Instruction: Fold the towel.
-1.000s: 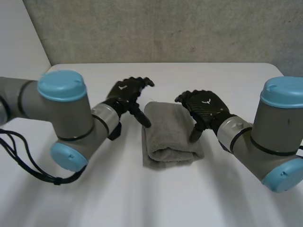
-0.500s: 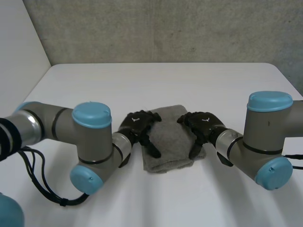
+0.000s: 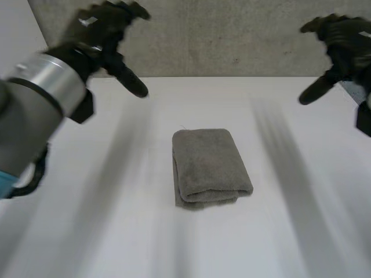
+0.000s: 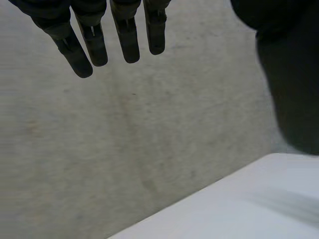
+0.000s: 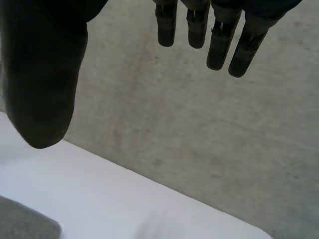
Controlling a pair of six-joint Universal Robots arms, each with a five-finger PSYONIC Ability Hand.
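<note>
Two hands up and well clear of the tabletop (image 3: 87,231): left hand (image 3: 107,32) over the far-left corner, right hand (image 3: 342,37) over the far-right corner. Both have straight, spread fingers (image 4: 92,42) and hold nothing; the right wrist view shows the same fingers (image 5: 219,47).

The grey towel (image 3: 210,165) lies mid-tabletop, folded into a compact rectangle, touched by neither hand. Its corner (image 5: 25,226) shows under the right palm. The long axis runs from far edge to near edge, with the near end skewed slightly toward the right edge. The rounded fold faces the near edge, and stacked layers show along the left side.

Fold looks done. Risks: the thick near end is unweighted, so the top layer may spring back. Any hand coming down again could snag a loose layer and drag the stack crooked.
</note>
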